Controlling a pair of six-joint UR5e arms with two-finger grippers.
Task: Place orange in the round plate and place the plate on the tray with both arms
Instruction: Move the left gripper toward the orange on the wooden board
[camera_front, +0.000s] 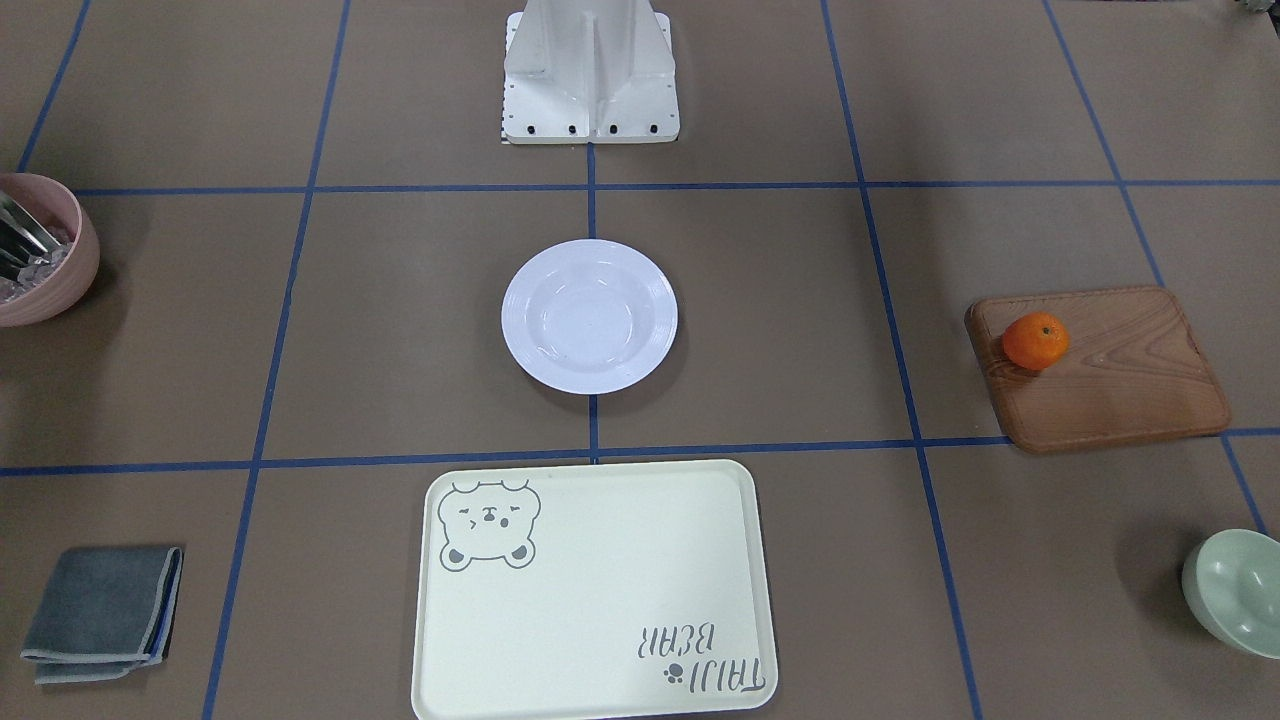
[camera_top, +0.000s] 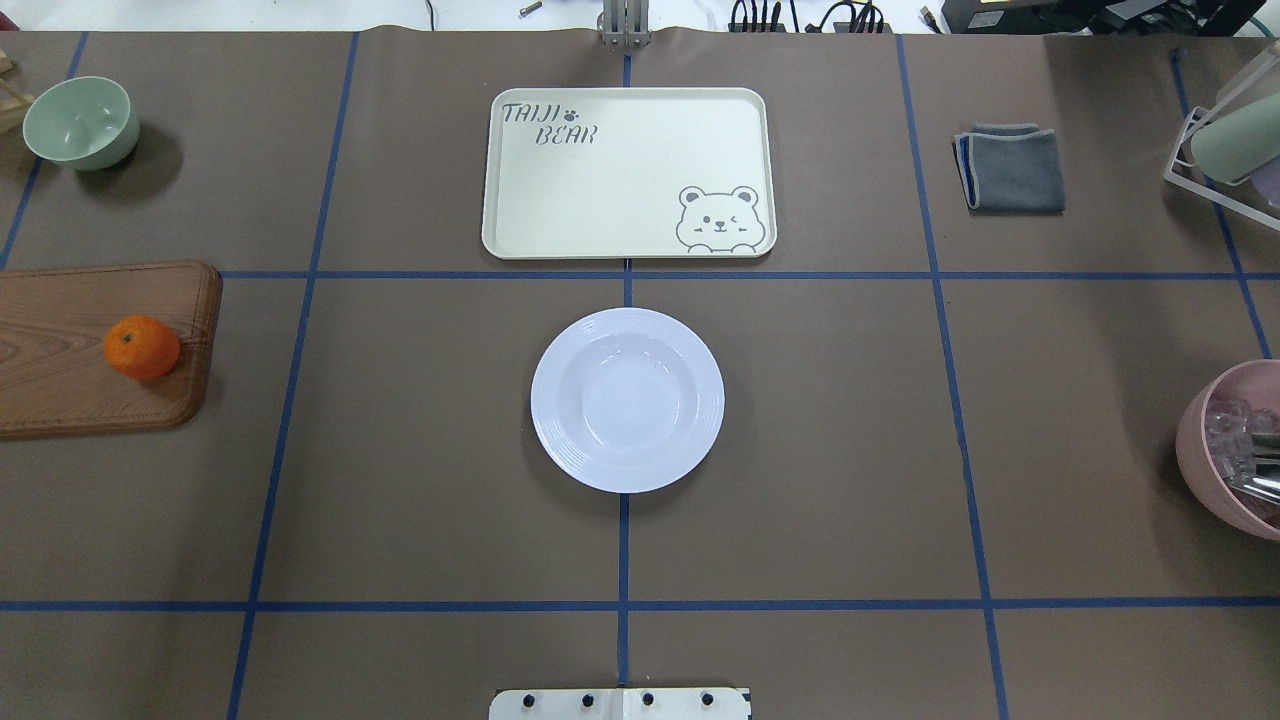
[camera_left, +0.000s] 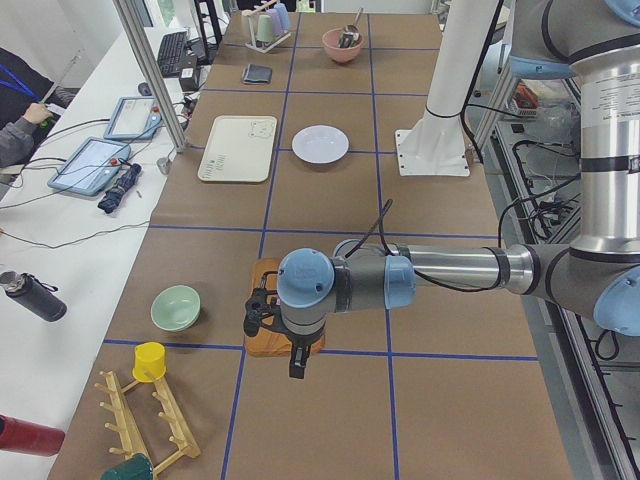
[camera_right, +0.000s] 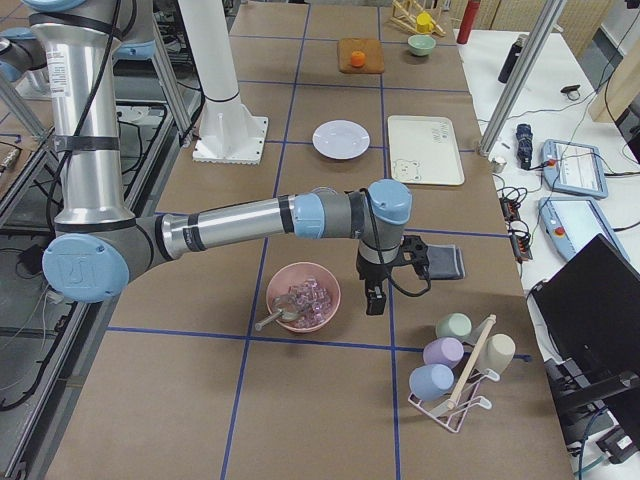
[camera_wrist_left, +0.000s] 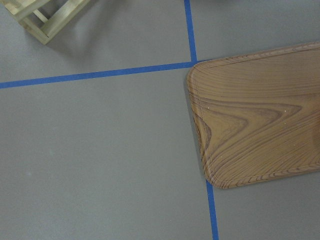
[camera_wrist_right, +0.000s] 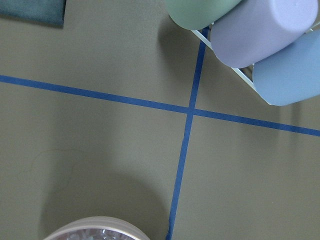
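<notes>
The orange (camera_front: 1035, 340) lies on a brown wooden board (camera_front: 1120, 375) on the robot's left side of the table. In the middle sits the round white plate (camera_front: 589, 316), with nothing in it. Beyond it from the robot lies the cream bear tray (camera_front: 600, 590), also bare. My left gripper (camera_left: 296, 358) hangs over the near end of the board in the exterior left view only, so I cannot tell its state. My right gripper (camera_right: 374, 298) hangs between the pink bowl and the grey cloth in the exterior right view only, and I cannot tell its state either.
A pink bowl (camera_front: 40, 250) with cutlery and ice stands at the robot's right edge, with a folded grey cloth (camera_front: 100, 610) beyond it. A pale green bowl (camera_front: 1235, 590) stands past the board. A cup rack (camera_right: 455, 370) and a wooden rack (camera_left: 150, 415) stand at the table's ends.
</notes>
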